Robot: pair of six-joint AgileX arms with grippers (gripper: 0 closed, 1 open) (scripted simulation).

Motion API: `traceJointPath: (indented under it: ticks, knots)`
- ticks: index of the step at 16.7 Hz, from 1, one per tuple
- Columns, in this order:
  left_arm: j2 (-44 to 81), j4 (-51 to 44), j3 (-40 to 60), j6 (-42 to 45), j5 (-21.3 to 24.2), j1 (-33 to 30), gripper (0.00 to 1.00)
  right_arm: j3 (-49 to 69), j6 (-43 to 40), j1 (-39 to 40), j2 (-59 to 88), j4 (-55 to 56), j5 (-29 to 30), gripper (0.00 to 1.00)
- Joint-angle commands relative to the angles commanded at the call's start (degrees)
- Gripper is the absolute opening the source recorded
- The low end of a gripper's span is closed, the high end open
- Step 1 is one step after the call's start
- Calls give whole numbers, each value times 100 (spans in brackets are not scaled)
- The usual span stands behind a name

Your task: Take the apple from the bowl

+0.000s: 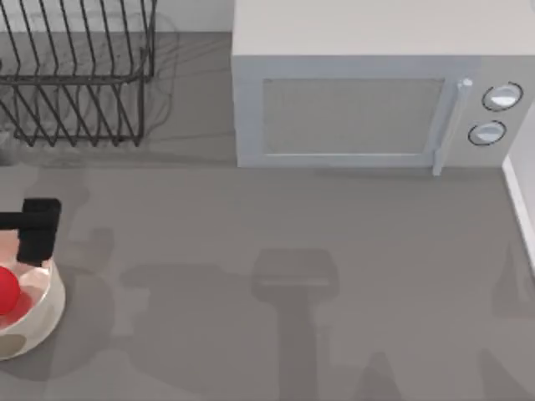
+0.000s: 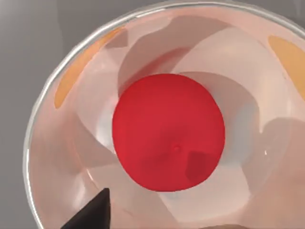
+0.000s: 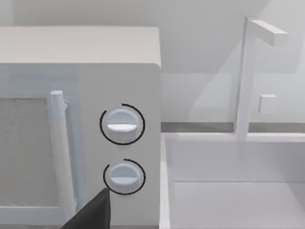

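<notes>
Bowl and apple sit at the far left edge of the table, both partly cut off by the top view's border, with the apple resting inside the bowl. Left gripper hangs over the bowl's far rim as a black block, and from above I cannot tell how its fingers stand. The left wrist view looks straight down into the bowl: the apple lies near the middle of the glossy cream inside, orange spots show through the wall, and one dark fingertip pokes in at the picture's edge, clear of the fruit. Its partner is not seen, so whether the fingers are apart or together stays unknown.

Behind the bowl a black wire rack stands at the back left. Further right the pale microwave has its door shut; no lettering can be read on it. The right wrist view shows its handle and two knobs close up, beside a white sink with a faucet, and one dark fingertip of the right gripper.

Between bowl and microwave the grey tabletop lies open across the middle and right.
</notes>
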Motion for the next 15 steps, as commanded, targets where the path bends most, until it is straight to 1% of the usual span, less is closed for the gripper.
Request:
traceJointPath:
  ticks: [4,10,12,15]
  knots:
    - [647,-440,453,5,0,-4,100,0,0,0,0,0,0,100]
    - [654,-419,430,5,0,6,100,0,0,0,0,0,0,100]
    - [763,-216,283,9,0,6,100,0,0,0,0,0,0,100]
    - [1050,533,-102,18,1,9,100,0,0,0,0,0,0,100]
